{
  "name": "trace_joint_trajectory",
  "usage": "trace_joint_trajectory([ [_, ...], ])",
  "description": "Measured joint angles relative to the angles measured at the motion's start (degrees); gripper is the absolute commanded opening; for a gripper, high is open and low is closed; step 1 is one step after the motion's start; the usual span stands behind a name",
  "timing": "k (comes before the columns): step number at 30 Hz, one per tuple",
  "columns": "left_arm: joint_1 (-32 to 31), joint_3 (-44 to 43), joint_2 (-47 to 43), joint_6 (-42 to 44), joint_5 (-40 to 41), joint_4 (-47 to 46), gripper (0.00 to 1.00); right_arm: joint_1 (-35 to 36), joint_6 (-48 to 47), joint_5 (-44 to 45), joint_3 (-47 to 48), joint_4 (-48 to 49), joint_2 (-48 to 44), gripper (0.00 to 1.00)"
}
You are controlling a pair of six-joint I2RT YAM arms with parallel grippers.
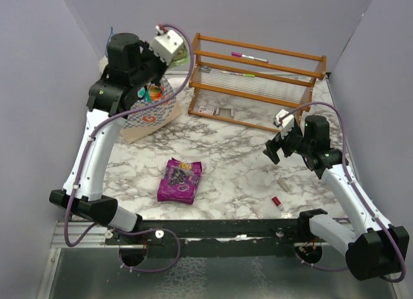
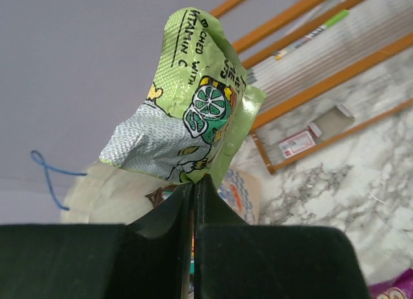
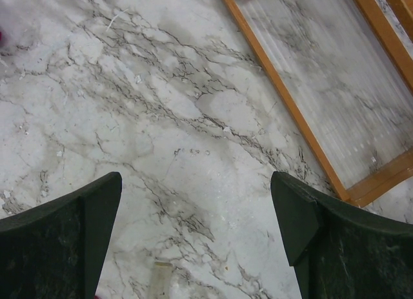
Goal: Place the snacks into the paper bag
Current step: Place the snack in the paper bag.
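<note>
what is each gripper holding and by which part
Left gripper pinches the light-green packet by one edge. Right gripper is open and holds nothing.

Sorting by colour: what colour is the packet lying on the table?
The packet is purple; top view.

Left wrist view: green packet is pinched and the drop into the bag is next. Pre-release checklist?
1. Grip: left fingers shut on the lower edge of the light-green packet: ok.
2. Bag mouth open: the cream inside of the paper bag shows: ok.
3. Packet centred over the mouth: the opening sits behind and to the left of the packet: cannot tell.
4. Right fingers open, empty, over bare table beside the wooden rack, apart from the bag: ok.
5. All snacks bagged: purple packet lies on the table: not ok.
</note>
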State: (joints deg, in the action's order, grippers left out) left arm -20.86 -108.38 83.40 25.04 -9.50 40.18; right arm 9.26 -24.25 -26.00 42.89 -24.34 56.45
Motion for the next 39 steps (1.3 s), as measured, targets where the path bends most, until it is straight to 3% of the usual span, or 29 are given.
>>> trace_joint_trajectory([
  [8, 14.29, -7.28, 5.18, -2.05, -0.98, 0.55, 0.00, 0.00, 0.00, -0.90, -0.04, -0.02, 0.00, 1.00],
  [16, 22.45, -6.45, 10.75, -1.22, -3.26, 5.03, 0.00, 0.00, -0.02, -1.57, -0.48, -0.07, -0.48, 1.00],
  [39, 24.98, 1.33, 16.04, 3.72, -4.42, 7.91, 0.00, 0.00, -0.09, -1.62, -1.09, -0.04, -0.74, 1.00],
])
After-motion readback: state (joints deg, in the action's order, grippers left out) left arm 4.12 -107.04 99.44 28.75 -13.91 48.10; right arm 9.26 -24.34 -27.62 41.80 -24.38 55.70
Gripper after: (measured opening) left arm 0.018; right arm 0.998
